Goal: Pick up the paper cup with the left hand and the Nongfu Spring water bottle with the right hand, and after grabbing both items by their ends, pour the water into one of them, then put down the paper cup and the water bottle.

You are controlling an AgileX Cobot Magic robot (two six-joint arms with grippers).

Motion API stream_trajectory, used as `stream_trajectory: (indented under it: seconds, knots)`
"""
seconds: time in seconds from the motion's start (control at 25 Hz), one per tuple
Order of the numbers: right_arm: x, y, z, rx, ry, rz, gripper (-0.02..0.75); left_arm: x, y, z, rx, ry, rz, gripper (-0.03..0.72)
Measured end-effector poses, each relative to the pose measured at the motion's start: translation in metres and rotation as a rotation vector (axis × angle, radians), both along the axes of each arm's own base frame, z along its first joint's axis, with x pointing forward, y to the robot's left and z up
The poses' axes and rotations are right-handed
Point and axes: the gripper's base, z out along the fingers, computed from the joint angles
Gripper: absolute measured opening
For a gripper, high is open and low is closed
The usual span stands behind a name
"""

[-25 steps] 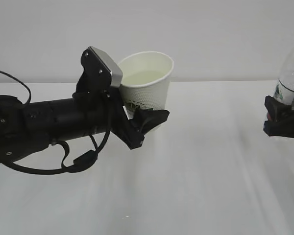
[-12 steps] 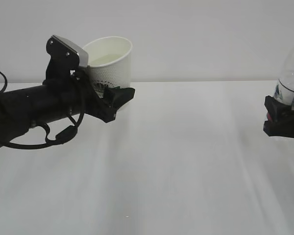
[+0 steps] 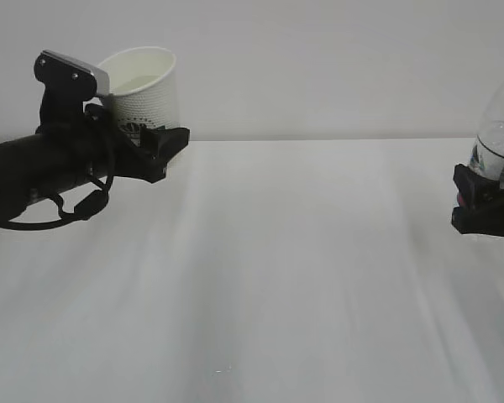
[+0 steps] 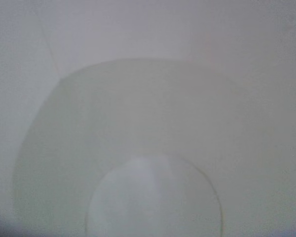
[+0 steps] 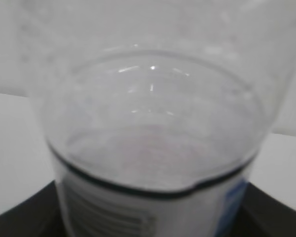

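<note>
On the bottle (image 5: 153, 197), label print is unreadable.

The white table (image 3: 302, 277) is lying bare across its whole middle and front, giving a wide lane between both arms. At the far left, the left hand (image 3: 155, 143) with the paper cup (image 3: 143, 92) is occupying the space above the back edge. At the right border, the right hand (image 3: 483, 206) gripping the Nongfu Spring water bottle (image 3: 500, 143) is blocking that side.

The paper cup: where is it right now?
The paper cup is at the upper left of the exterior view, held upright above the table in the left hand, far from the bottle.
</note>
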Motion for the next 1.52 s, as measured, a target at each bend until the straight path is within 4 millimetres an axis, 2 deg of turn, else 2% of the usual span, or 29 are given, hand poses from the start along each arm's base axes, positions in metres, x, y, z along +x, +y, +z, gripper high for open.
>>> stream_trajectory:
  seconds: [0.68,1.08,1.52]
  knots:
    - [0.000,0.000,0.000,-0.003,0.000,0.003,0.479,0.024,0.049,-0.029,-0.038,0.067,0.294,0.522]
    - [0.000,0.000,0.000,-0.024,-0.002,0.006,0.479,0.028,0.057,-0.043,-0.003,0.050,0.380,0.522]
    - [0.000,0.000,0.000,-0.027,-0.002,0.007,0.478,0.032,0.063,-0.073,-0.023,0.065,0.454,0.519]
